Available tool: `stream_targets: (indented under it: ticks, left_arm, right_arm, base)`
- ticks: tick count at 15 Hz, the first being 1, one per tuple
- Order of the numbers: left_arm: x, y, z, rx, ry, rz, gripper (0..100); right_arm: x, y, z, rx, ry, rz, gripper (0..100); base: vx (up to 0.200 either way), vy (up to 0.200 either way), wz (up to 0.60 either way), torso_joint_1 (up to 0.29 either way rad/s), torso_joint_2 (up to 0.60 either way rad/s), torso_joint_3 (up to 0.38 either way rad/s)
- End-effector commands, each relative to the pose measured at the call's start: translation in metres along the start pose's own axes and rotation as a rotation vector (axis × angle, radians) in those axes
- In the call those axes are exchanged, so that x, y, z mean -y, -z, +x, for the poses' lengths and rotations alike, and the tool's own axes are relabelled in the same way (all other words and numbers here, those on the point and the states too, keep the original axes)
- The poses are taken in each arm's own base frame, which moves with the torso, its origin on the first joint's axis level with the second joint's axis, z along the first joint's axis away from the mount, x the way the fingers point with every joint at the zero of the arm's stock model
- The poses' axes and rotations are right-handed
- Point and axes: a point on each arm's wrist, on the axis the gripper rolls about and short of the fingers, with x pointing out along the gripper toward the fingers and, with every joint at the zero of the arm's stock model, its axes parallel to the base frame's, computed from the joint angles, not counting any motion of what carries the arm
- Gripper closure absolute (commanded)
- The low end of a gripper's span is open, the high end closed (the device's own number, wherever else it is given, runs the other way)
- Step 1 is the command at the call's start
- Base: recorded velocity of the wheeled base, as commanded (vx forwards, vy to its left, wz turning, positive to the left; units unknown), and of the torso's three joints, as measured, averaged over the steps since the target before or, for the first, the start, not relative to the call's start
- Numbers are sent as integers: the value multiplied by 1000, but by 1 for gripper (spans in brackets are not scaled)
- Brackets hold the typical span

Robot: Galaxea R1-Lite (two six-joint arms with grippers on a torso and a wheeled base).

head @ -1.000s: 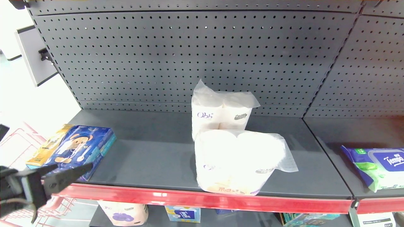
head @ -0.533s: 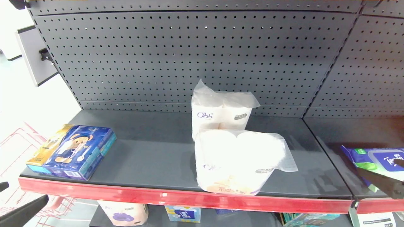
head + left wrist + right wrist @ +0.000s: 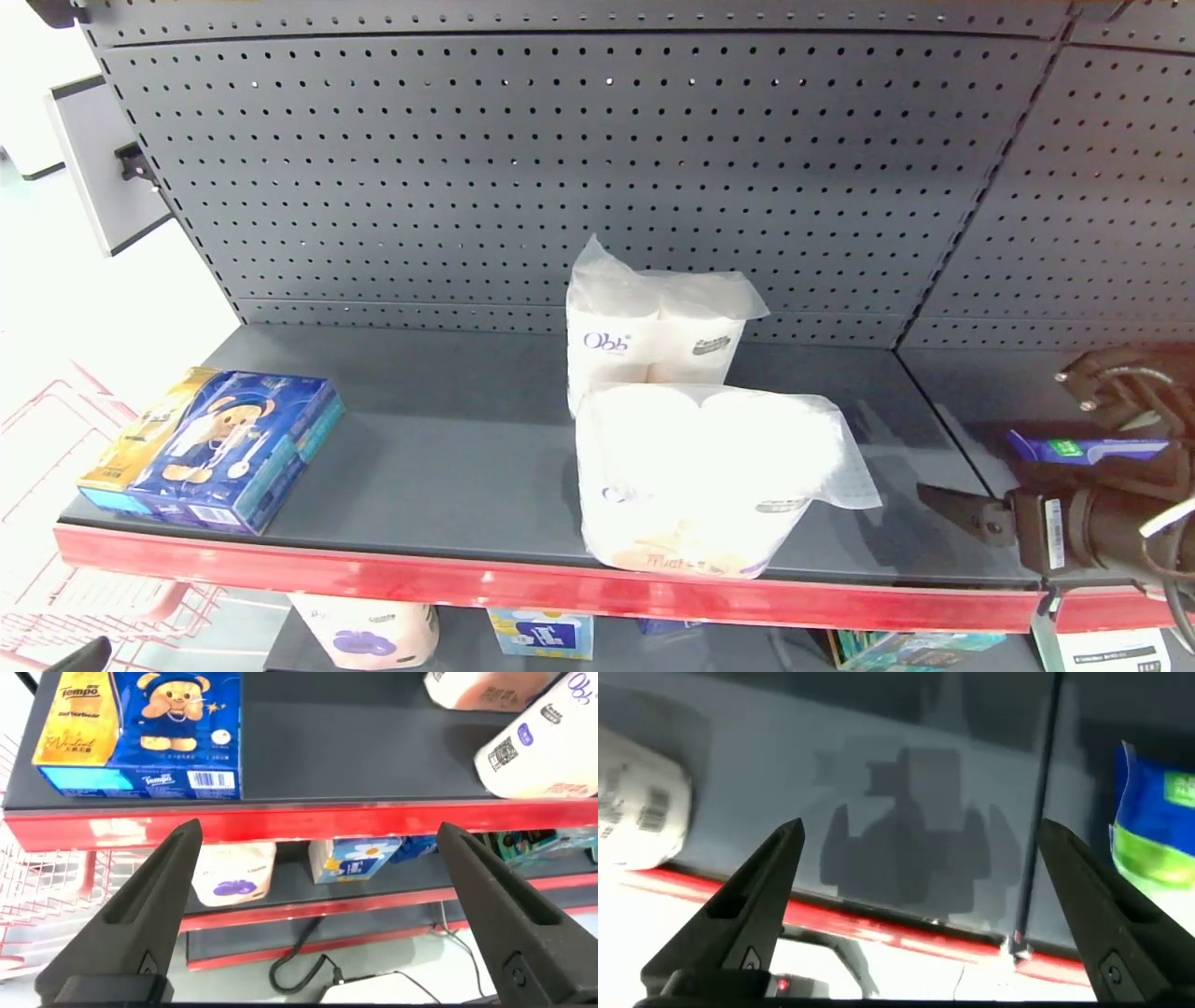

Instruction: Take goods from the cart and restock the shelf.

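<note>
On the grey shelf a blue tissue box lies at the left front. Two white toilet-roll packs stand in the middle, one at the front and one behind it. My right gripper hovers open and empty over the shelf's right front, between the front pack and a blue-green wipes pack. My left gripper is open and empty, low in front of the shelf's red edge, below the tissue box.
A red wire cart stands at the left of the shelf. The lower shelf holds a purple-marked roll pack and a small blue box. A perforated back panel closes the rear. An upright divider separates the right bay.
My left arm has moved mostly out of the lower left of the head view. My right arm has come in at the right and now covers most of the wipes pack.
</note>
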Motion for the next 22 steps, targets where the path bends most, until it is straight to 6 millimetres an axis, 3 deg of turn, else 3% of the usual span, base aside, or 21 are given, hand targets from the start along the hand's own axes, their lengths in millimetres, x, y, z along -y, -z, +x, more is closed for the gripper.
stream_targets:
  ticks: [1,7,12,22]
  left_arm:
    - [0,2,-3,16,0,1,0]
    - [0,4,-8,42,-12,4,0]
    - [0,4,-7,37,-16,3,0]
    - [0,4,-7,36,-16,3,0]
  right_arm:
    - [-10,-1,8,-31,-36,-33,0]
    - [-30,2,25,-93,-99,-95,0]
    - [-40,-11,43,-104,-111,-104,0]
    - [-58,-16,60,-132,-149,-132,0]
  base:
    - [0,0,0,0,0,0]
    - [0,0,0,0,0,0]
    - [0,0,0,0,0,0]
    - [0,0,0,0,0,0]
